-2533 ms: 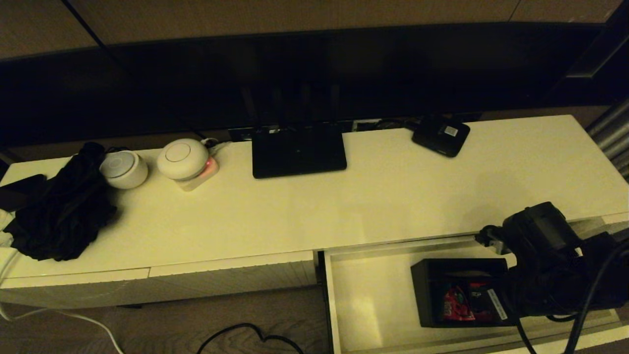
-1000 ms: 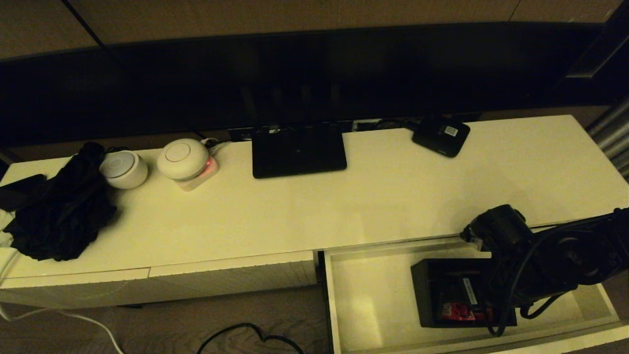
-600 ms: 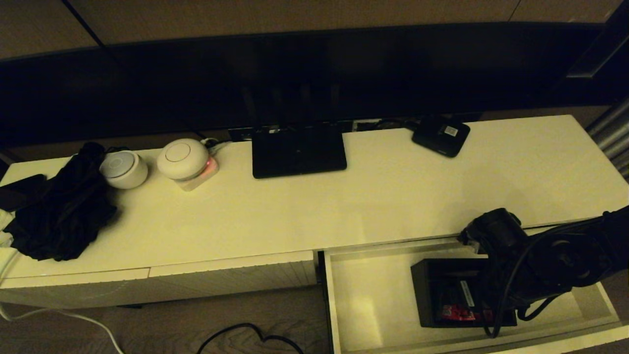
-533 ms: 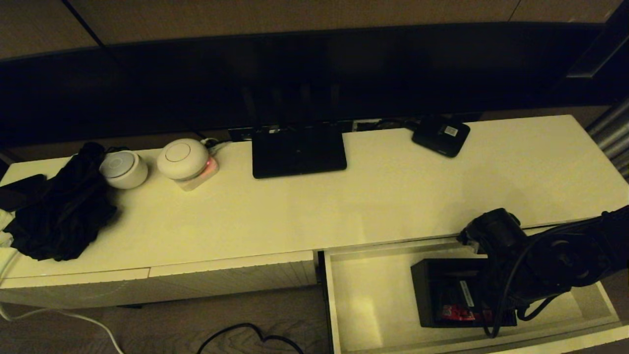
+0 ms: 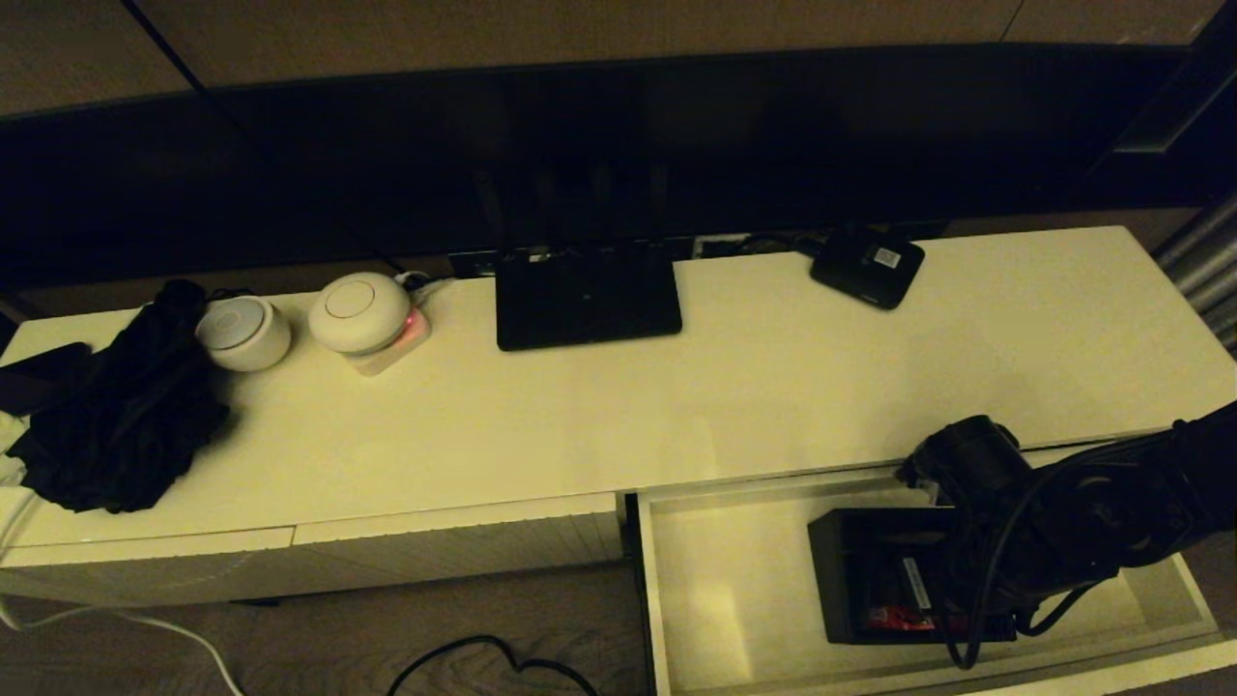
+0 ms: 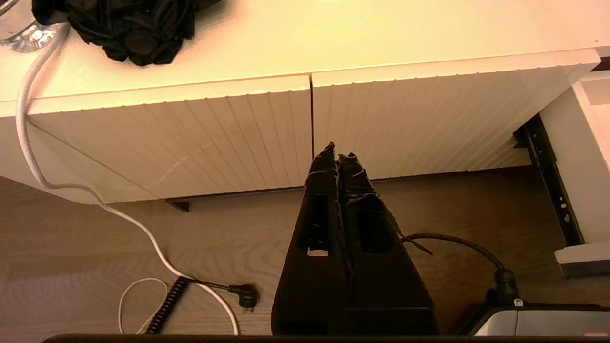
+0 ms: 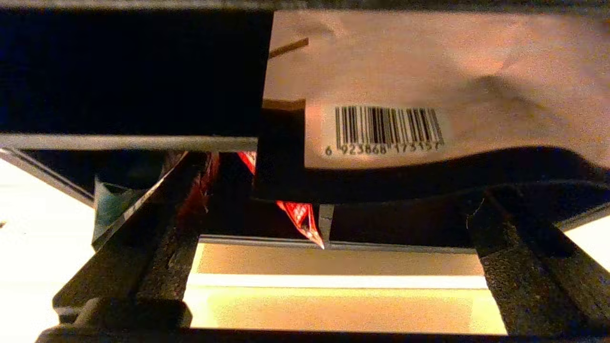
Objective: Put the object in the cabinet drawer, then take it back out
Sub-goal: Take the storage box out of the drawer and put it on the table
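Note:
The cabinet drawer (image 5: 720, 590) stands pulled out at the lower right, and the black organiser box (image 5: 860, 570) rests inside it. A red packet (image 5: 894, 616) shows in the box. My right gripper (image 5: 966, 580) reaches down over the box's right half, its wrist hiding that part. In the right wrist view the right gripper (image 7: 338, 190) is open, with its fingers (image 7: 162, 224) spread wide on either side of the box's inner dividers (image 7: 281, 157). A packet with a barcode (image 7: 386, 128) lies just ahead. My left gripper (image 6: 338, 155) is shut and empty, parked low before the closed ribbed panels (image 6: 228, 138).
On the cabinet top are a flat black router (image 5: 588, 295), a small black device with a white label (image 5: 868, 263), two white round gadgets (image 5: 359, 311), and a black cloth heap (image 5: 116, 406). Cables (image 5: 483, 662) lie on the wooden floor.
My right arm has stayed over the box's right half and sunk a little. The box and drawer have not moved.

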You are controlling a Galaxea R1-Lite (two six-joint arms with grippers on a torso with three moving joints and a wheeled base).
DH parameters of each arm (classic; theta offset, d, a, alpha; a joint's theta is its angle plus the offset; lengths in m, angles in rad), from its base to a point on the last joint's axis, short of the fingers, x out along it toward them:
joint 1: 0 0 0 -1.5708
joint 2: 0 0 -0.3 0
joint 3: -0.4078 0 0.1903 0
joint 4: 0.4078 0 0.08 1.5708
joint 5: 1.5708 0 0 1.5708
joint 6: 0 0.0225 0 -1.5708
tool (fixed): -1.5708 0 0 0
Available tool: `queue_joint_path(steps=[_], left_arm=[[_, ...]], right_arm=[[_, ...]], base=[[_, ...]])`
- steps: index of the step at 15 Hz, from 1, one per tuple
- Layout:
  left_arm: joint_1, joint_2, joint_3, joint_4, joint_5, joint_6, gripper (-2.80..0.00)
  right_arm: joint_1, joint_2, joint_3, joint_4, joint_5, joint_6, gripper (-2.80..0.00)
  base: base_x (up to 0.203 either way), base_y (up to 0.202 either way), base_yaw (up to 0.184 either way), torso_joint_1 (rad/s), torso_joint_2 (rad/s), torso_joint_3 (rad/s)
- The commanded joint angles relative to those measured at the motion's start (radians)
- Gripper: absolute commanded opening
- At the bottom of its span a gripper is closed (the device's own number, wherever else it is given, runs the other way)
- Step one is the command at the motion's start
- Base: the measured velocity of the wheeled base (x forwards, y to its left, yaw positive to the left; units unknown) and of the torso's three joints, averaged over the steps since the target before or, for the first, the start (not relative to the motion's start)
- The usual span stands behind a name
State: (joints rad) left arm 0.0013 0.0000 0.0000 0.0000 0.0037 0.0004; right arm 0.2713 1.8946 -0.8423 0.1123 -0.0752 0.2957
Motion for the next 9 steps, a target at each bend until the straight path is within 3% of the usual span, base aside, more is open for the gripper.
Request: queue_joint_path(steps=[1, 2, 9], left_arm=[[0.0, 0.0, 0.003, 0.0, 0.001, 0.0, -2.8], [0.0, 0.0, 0.003, 0.0, 0.001, 0.0, -2.8], [0.0, 0.0, 0.003, 0.0, 0.001, 0.0, -2.8]], right_arm=[[0.0, 0.006, 0.0, -0.003, 0.002, 0.002, 0.0], [0.0, 0.006, -0.001, -0.003, 0.003, 0.0, -2.8], [0.002, -0.003, -0.003, -0.008, 0.003, -0.02, -2.8]], base=[[0.0, 0.0, 0.0, 0.0, 0.0, 0.0], [0.0, 0.0, 0.0, 0.0, 0.0, 0.0], [0.0, 0.0, 0.0, 0.0, 0.0, 0.0]])
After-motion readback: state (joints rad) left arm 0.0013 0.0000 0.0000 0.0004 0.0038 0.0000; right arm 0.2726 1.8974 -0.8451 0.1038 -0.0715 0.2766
